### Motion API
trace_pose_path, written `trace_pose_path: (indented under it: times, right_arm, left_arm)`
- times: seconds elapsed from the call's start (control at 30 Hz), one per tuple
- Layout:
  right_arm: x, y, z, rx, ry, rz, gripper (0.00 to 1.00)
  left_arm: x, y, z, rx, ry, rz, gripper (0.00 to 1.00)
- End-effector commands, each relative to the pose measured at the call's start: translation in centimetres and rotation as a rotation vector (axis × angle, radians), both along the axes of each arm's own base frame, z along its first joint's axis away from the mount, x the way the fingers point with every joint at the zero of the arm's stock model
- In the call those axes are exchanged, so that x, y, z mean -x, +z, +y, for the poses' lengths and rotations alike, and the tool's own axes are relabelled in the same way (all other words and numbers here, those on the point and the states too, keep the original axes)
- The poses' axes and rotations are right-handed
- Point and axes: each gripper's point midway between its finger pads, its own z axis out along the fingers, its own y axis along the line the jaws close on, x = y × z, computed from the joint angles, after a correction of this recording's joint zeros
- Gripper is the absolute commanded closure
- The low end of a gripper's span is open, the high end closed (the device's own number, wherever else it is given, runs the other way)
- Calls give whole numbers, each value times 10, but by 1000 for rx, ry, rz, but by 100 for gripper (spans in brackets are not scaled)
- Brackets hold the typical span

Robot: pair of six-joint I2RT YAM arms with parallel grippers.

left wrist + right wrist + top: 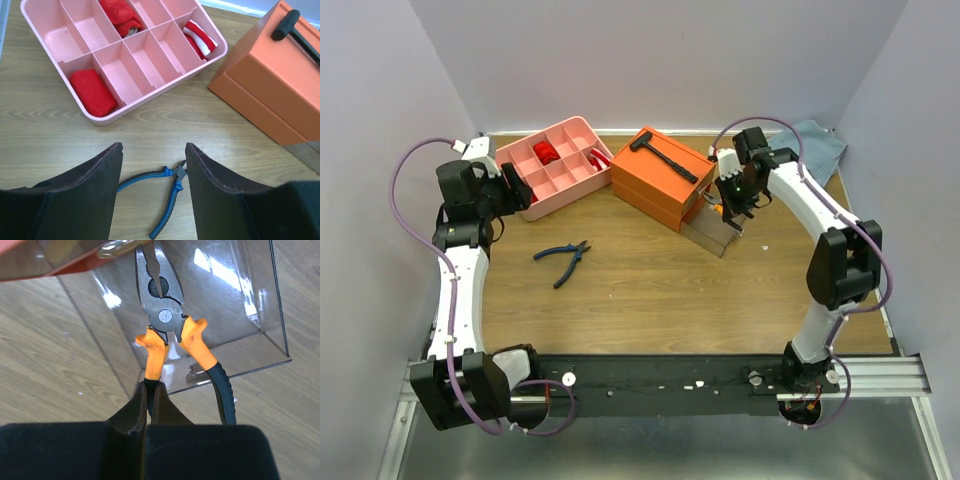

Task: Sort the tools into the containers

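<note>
Blue-handled pliers [563,260] [167,192] lie on the wooden table, handles spread. My left gripper [513,192] [154,146] hangs open above them with nothing between its fingers, near the pink tray [582,131] [150,97]. My right gripper [728,207] [149,387] is shut on one handle of the orange-handled pliers [167,325]. Their head points into a clear drawer [715,230] [235,315] pulled out of the orange box [660,185] [270,95]. A black hammer [665,158] [292,27] lies on top of the box.
Red soft items [92,92] and a red-and-white striped one [200,40] sit in some of the tray's compartments. A blue-grey cloth [817,140] lies at the back right corner. Walls close in the table on the left, back and right.
</note>
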Motion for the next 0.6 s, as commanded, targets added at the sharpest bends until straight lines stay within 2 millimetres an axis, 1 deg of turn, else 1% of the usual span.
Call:
trace_pose_path:
  times: [0.0, 0.17, 0.23, 0.3, 0.4, 0.47, 0.57]
  right_arm:
    - [0, -8, -16, 121, 99, 32, 99]
    - [2, -14, -14, 125, 165, 70, 99]
    - [-2, -16, -13, 127, 198, 57, 99]
    - [-9, -13, -10, 123, 225, 28, 99]
    - [-14, -10, 3, 116, 317, -15, 99]
    - [-14, -15, 11, 146, 410, -27, 99]
    - [-16, -22, 20, 163, 467, -27, 99]
  left_arm:
    - [4, -2, 2, -16, 17, -12, 37]
    - [4, -5, 2, -9, 21, -9, 37]
    - [3, -5, 2, -8, 20, -6, 37]
    - [3, -5, 2, -7, 20, -6, 37]
    - [3, -7, 1, -1, 21, 1, 36]
    - [3, -9, 1, 5, 23, 6, 36]
    - [4, -10, 1, 9, 24, 8, 36]
